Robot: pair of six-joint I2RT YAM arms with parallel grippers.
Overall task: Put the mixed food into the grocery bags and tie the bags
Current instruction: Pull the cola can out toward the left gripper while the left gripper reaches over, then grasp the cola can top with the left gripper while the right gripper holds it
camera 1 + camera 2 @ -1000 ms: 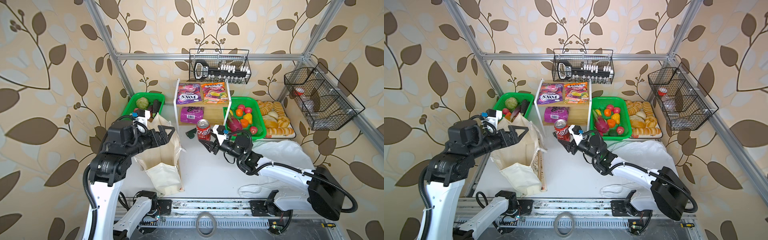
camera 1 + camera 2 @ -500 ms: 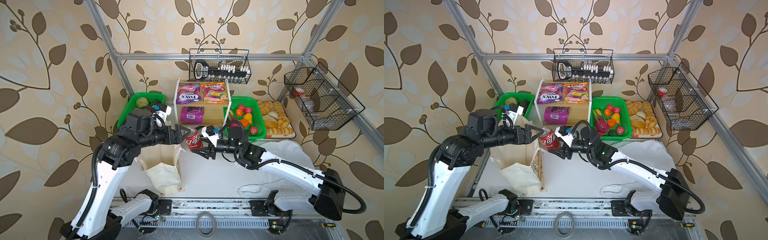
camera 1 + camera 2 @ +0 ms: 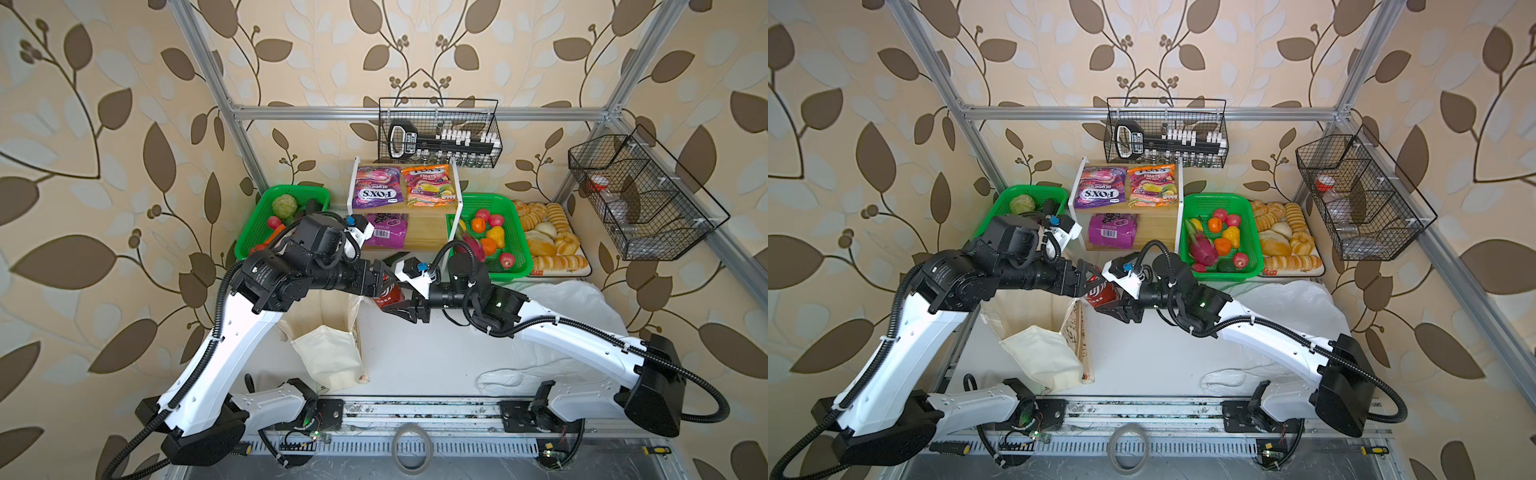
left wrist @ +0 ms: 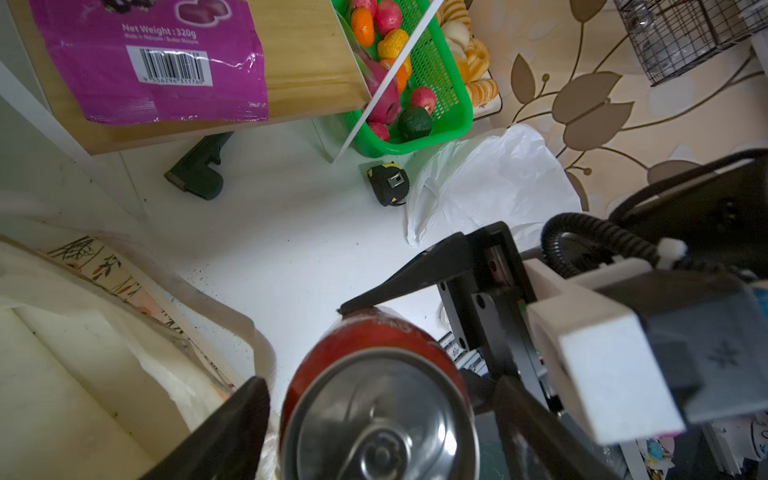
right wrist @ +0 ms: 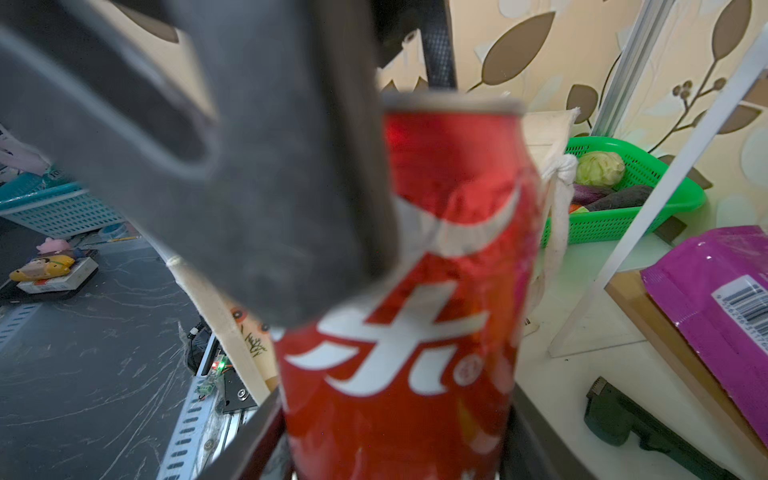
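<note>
Presently the red soda can (image 3: 390, 293) is held off the desk (image 3: 424, 353), tilted, just beside the open mouth of the cream canvas tote (image 3: 326, 357). It is pinched across its lower body by the right claw (image 3: 1111, 301), while the left claw (image 4: 380, 384) is spread to either side of its top end, with a narrow gap seen on one side, so no grip is judged to be made there yet. The can is judged smooth, round and slippery, with a thin wall that looks creased in the right wrist view; whether it is full cannot be told. A hold across the body close to the stiffer top rim is judged best, clear of the other claw. Little room is left between the two claws, so a knock between them is to be guarded against. The tote's knotted rope handle (image 5: 559, 195) hangs close behind the can and could be caught. Farther off, a tape measure (image 4: 388, 189) and the white plastic carrier (image 4: 490, 183) lie on the desk, and the purple sweets packet (image 4: 153, 58) is kept on the wooden shelf (image 4: 307, 62), none of them in the path.
</note>
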